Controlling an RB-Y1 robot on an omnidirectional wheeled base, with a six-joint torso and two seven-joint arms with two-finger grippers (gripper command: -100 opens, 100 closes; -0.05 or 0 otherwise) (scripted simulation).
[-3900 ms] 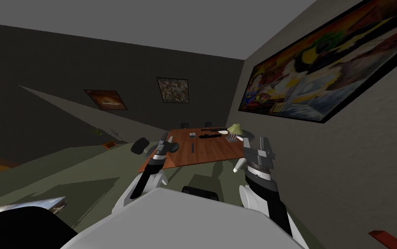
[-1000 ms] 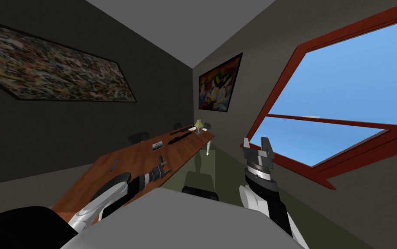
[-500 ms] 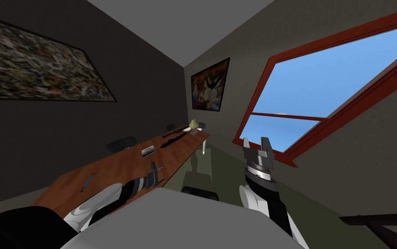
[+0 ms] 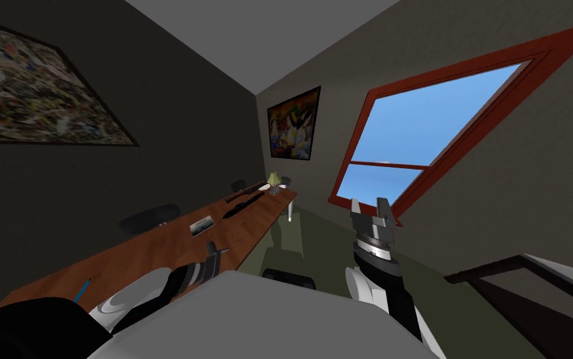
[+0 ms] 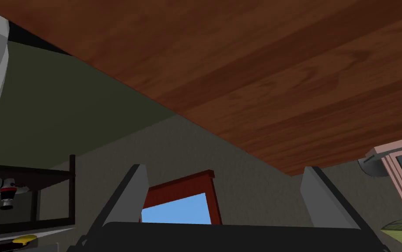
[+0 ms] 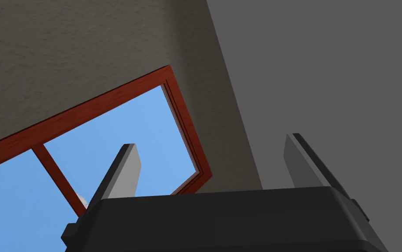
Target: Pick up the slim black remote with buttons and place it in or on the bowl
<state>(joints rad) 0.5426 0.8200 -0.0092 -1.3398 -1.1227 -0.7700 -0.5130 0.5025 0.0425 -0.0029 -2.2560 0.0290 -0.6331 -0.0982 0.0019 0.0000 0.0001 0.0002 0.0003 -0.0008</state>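
Observation:
A long brown wooden table (image 4: 154, 249) runs along my left. My left gripper (image 4: 214, 252) hangs open over its near edge with nothing between the fingers (image 5: 130, 192); the left wrist view looks along the tabletop (image 5: 248, 74). Two long black shapes (image 4: 241, 205) lie farther down the table; I cannot tell whether either is the remote. A small pale shape (image 4: 269, 187) beside the lamp (image 4: 273, 179) may be the bowl; it is too small to tell. My right gripper (image 4: 372, 212) is raised, open and empty, in front of the window.
A small card (image 4: 200, 225) and the slim black remote, with a blue sheen (image 4: 83, 290), lie on the table. Dark chairs (image 4: 149, 217) stand behind it. A pinkish framed thing (image 5: 396, 168), the lamp's base, stands at the far end of the table. A dark shelf (image 5: 29, 192) and a dark ledge (image 4: 528, 280) flank the olive floor.
The whole head view has swung as I turned: the table slid left and nearer, the window moved toward the middle. My left gripper stays low over the table's edge, open.

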